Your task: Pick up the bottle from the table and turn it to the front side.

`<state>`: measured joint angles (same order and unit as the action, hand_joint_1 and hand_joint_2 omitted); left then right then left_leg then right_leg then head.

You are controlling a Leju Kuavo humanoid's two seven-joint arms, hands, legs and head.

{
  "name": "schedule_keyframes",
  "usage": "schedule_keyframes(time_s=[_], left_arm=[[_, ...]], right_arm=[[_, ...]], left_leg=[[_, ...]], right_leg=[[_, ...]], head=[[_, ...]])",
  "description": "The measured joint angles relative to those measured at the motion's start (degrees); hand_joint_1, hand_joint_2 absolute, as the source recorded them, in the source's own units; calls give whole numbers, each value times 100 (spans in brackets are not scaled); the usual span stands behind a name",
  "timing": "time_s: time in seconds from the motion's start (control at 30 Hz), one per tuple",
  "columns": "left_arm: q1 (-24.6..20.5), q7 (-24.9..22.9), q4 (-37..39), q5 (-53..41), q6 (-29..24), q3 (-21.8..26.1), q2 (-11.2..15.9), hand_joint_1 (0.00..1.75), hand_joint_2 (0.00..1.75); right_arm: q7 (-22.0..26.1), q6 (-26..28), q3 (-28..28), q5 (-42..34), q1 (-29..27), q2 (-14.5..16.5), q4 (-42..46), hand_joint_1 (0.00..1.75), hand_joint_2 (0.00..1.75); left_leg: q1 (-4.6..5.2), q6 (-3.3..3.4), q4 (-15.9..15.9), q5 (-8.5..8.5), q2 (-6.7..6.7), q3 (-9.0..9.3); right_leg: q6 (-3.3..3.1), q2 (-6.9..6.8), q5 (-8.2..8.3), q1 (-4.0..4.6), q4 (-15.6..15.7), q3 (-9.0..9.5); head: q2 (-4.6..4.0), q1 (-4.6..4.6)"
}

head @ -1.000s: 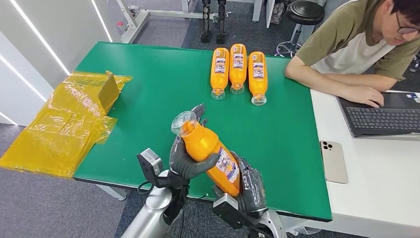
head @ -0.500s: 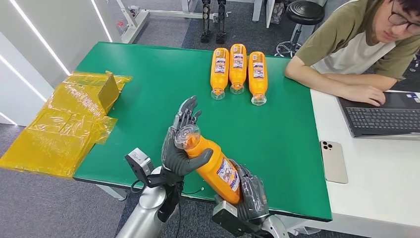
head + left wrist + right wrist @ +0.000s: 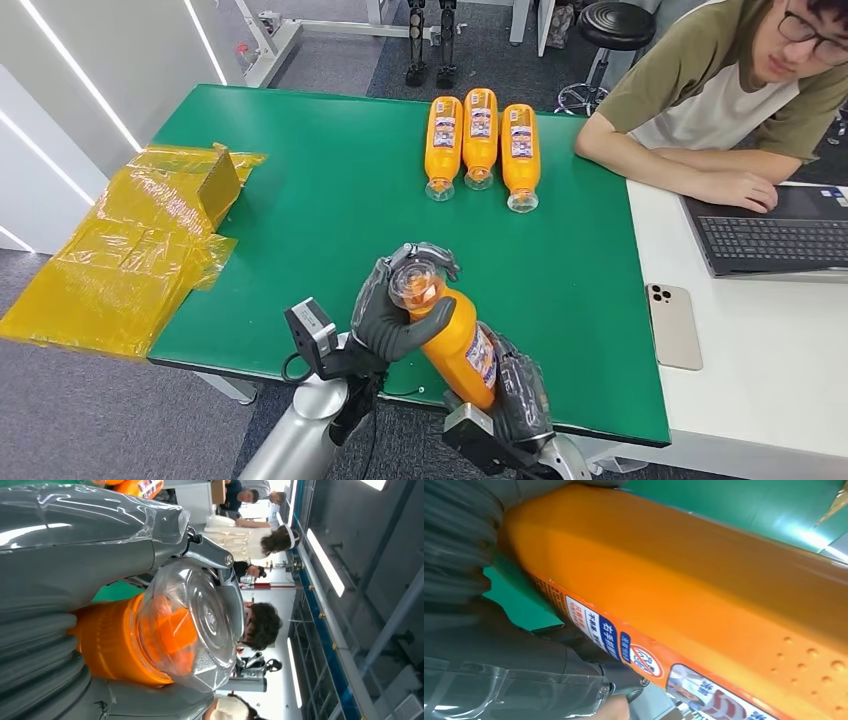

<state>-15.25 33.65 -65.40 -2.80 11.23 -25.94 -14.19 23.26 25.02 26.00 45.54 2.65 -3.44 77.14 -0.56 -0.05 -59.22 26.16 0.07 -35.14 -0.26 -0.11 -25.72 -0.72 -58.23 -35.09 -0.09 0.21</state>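
Observation:
An orange bottle with a clear cap is held tilted above the table's near edge, cap toward the far side. My left hand wraps its neck and cap end, fingers curled over the top. My right hand grips the lower body from underneath. The label faces right. In the left wrist view the clear cap and orange neck sit between my fingers. The right wrist view is close on the orange body and its label.
Three more orange bottles lie side by side at the far side of the green table. Yellow plastic wrapping hangs off the left edge. A person sits at the right with a laptop; a phone lies nearby.
My left hand's fingers, spread upward half a second ago, have curled down over the cap. The bottle has shifted slightly right and nearer, and stands steeper.

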Motion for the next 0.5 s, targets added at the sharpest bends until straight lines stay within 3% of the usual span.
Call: schedule_keyframes(time_s=[0.5], left_arm=[[-207,-211,415,-308,-68,-278,-13,175,175]], right_arm=[[67,215,-11,-145,-123,-8,-46,175,175]], left_leg=[[0,2,0,1,-4,-6]], right_leg=[[3,-7,-2,0,-1,0]], head=[[0,1]])
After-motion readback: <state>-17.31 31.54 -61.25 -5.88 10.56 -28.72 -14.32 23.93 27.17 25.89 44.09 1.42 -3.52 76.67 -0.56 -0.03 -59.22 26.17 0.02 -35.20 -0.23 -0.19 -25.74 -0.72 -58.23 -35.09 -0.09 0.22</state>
